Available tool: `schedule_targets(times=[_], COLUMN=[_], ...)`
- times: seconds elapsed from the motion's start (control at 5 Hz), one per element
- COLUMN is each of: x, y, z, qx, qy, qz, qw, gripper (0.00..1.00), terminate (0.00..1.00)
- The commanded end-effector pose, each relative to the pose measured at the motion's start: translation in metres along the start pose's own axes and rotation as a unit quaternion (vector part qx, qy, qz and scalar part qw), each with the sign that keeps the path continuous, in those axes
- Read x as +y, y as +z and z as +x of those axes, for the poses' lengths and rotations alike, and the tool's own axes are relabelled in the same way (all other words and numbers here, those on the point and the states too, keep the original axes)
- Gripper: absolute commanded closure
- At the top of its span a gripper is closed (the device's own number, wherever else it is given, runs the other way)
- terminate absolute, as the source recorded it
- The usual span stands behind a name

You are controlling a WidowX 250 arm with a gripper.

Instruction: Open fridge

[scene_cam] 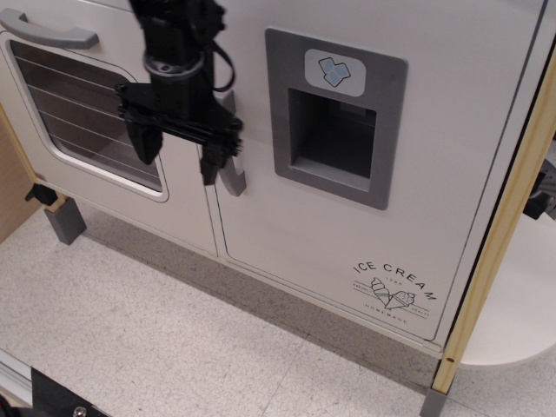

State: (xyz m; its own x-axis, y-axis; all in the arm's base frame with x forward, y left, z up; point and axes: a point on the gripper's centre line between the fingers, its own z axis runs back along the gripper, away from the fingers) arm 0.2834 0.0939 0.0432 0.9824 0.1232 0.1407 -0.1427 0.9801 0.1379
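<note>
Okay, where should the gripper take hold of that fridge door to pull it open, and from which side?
Grip the curved grey handle at the left edge of the fridge door, not the flat panel or the recessed dispenser. The handle runs vertically and bows off the door, so a finger probably fits behind it. Come straight at the door face with the jaws spread left-right across the bar. The gripper hangs open, mostly left of it.
</note>
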Motion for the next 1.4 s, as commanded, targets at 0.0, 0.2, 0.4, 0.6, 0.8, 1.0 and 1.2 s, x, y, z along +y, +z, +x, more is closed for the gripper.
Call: schedule_targets(times=[0.0, 0.2, 0.4, 0.6, 0.8, 1.0, 1.2], x=[0.007, -0.003, -0.008, -0.011, -0.016, -0.014, -0.011], y=[-0.013, -0.013, -0.012, -0.015, -0.015, -0.009, -0.005], z=[0.043, 0.050, 0.055, 0.061, 0.064, 0.068, 0.064], qx=[-0.040, -0.076, -0.121, -0.161, -0.167, -0.158, -0.144], qy=[-0.075, -0.089, -0.079, -0.048, -0.036, -0.027, -0.029], qz=[-0.041, -0.042, -0.030, -0.015, -0.022, -0.046, -0.058], qw=[0.9955, 0.9923, 0.9890, 0.9856, 0.9850, 0.9860, 0.9874], gripper=[0.00, 0.00, 0.00, 0.00, 0.00, 1.00, 1.00], terminate=[0.00, 0.00, 0.00, 0.00, 0.00, 0.00, 0.00])
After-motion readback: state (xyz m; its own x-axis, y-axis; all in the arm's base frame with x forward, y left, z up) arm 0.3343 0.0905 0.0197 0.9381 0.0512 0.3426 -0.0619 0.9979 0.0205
